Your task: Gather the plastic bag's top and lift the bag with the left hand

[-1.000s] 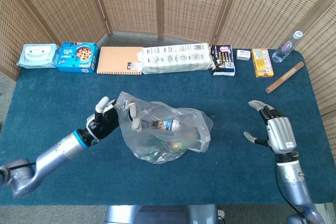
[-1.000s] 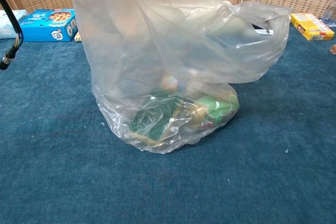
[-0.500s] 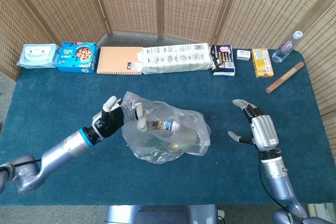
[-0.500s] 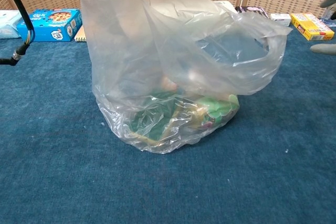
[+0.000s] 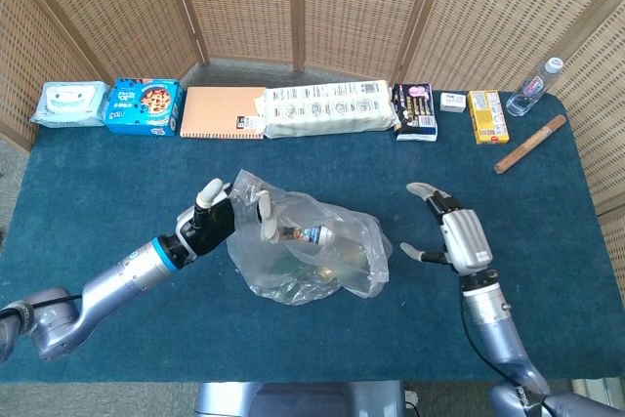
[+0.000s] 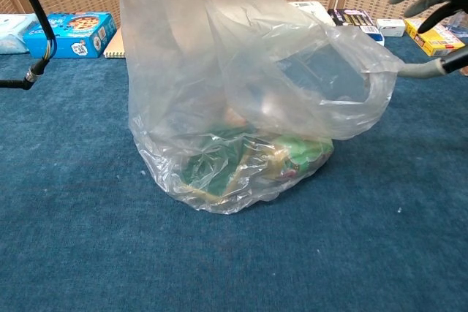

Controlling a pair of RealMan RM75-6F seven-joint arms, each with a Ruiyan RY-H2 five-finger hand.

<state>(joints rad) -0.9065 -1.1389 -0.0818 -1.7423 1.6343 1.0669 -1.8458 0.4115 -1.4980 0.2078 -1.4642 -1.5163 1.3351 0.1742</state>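
Where the blue worktop (image 5: 117,192) spreads in front of the wicker screen (image 5: 293,2), the clear plastic bag (image 5: 312,251) sits near its middle, resting on the cloth with green and yellow packets and a small bottle (image 5: 311,233) visible through the film. Its top stands loose and open in the chest view, one edge drawn up on the robot's left side. The left hand (image 5: 217,222) is at that edge, a fold of film pinched between thumb and fingers (image 5: 264,222). The right hand (image 5: 454,236) hangs just beside the bag's right side, fingers spread and holding nothing, its thumb very near the film in the chest view. Along the back edge lie a long white pack (image 5: 330,109), an orange notebook (image 5: 223,112), a blue box (image 5: 144,105), a wipes pack (image 5: 70,103), a yellow box (image 5: 486,115) and a water bottle (image 5: 535,87).
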